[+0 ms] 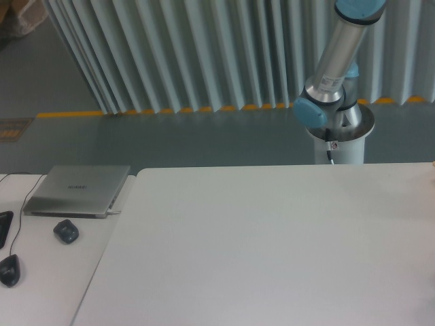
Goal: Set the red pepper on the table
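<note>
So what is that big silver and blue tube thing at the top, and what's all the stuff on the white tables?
That tube is part of a robot arm. It stands on a round white base on the floor behind the big white table. The arm reaches up out of the picture, so its gripper, the part that grabs things, is not in view, and I can't say whether it is holding anything. There is just one picture of now, taken by a camera that sits still and looks down across the table toward a wall of grey blinds. No red pepper shows anywhere in this picture. On the smaller desk at the left lie a closed silver laptop and two dark computer mice. A yellow line runs along the floor.
</note>
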### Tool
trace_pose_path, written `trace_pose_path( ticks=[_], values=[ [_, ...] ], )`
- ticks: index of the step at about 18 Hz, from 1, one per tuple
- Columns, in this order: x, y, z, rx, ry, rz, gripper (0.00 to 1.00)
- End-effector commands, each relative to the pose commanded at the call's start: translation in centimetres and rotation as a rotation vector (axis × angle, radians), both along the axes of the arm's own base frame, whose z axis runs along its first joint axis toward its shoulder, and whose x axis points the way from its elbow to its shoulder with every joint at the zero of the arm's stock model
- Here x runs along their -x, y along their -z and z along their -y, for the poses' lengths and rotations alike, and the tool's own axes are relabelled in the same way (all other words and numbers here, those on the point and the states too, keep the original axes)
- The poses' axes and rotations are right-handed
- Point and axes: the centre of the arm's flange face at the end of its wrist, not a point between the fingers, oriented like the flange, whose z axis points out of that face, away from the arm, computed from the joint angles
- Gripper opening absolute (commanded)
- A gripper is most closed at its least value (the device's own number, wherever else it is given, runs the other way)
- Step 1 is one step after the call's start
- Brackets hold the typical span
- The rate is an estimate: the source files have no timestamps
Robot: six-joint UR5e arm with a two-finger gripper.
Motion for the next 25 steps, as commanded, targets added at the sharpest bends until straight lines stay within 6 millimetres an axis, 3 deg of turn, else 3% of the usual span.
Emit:
trace_pose_path(
  ticks=[2, 3, 7, 10, 12, 15, 18, 20, 22, 24, 25],
  values=[
    [0.0, 0.0, 0.0, 0.005, 0.003, 0.0, 0.88],
    [0.0, 0.2, 0.0, 0.005, 0.004, 0.003, 0.56],
    [-0.2, 0.4, 0.0, 0.005, 0.001, 0.009, 0.32],
    [-0.2, 0.3, 0.0, 0.003, 0.006, 0.006, 0.29],
    [0.0, -0.9, 0.1, -0.002, 0.009, -0.011, 0.29],
    [-1.5, -5.1, -0.5, -0.01, 0.018, -0.047, 0.29],
    [-3.8, -9.7, -2.3, -0.053, 0.029, -0.042, 0.29],
    [-6.0, -13.0, -4.2, -0.07, 0.028, -0.057, 0.29],
    [-8.6, -15.4, -9.3, -0.085, 0.019, -0.078, 0.29],
    [-10.4, -15.7, -13.2, -0.087, 0.006, -0.081, 0.3],
    [-11.8, -15.3, -16.4, -0.077, 0.024, -0.079, 0.3]
  ],
)
